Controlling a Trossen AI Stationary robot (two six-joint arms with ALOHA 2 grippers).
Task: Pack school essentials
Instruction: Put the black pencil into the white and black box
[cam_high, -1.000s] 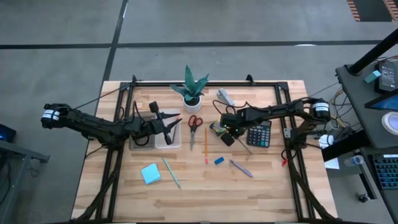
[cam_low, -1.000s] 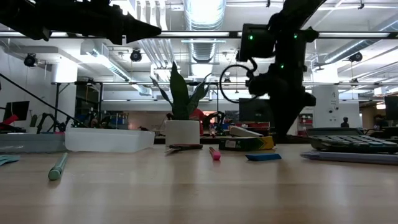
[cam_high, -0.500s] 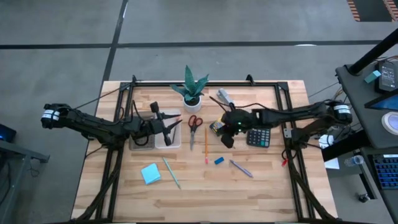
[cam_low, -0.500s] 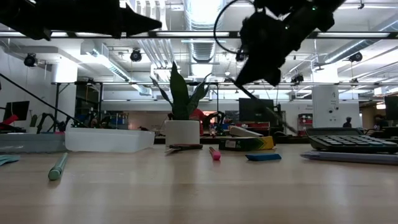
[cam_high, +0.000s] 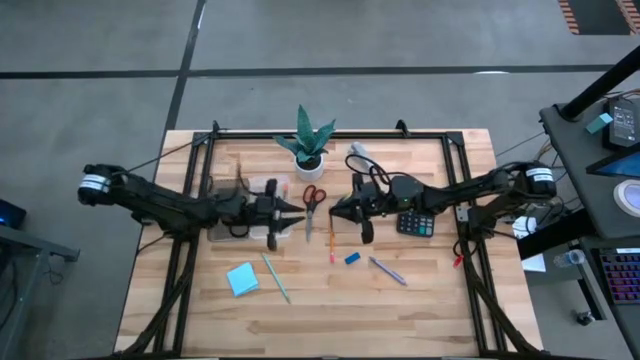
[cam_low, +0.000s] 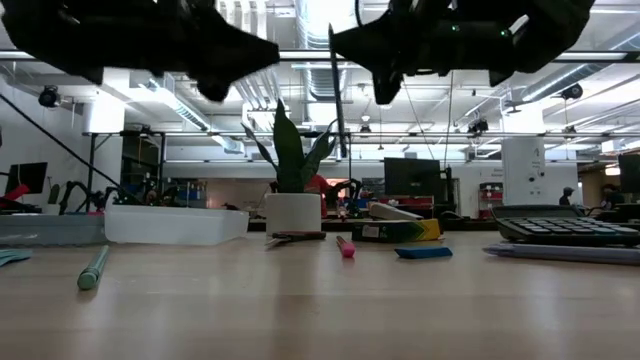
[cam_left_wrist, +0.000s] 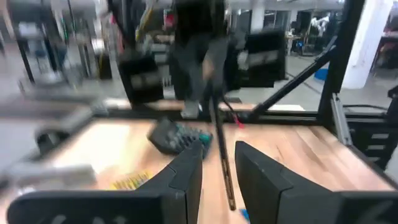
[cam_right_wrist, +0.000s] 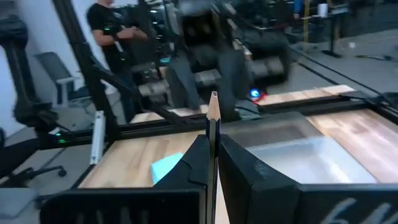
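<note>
1. The right gripper (cam_right_wrist: 211, 163) is clamped on a dark pencil (cam_right_wrist: 212, 118), raised above mid-desk.
2. The left gripper (cam_left_wrist: 219, 169), fingers apart, faces it; its view is blurred, seemingly near the clear tray (cam_high: 262, 187).
3. Red-handled scissors (cam_high: 313, 196) lie between the grippers, toward the desk's far edge.

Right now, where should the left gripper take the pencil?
Take the pencil on its bare shaft below the right gripper, with the left gripper coming in level from its own side: the pencil hangs upright, clamped only near its top.

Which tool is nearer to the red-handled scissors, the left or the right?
Left, narrowly. The left tool is just beside the red-handled scissors; the right tool sits on their other side.
</note>
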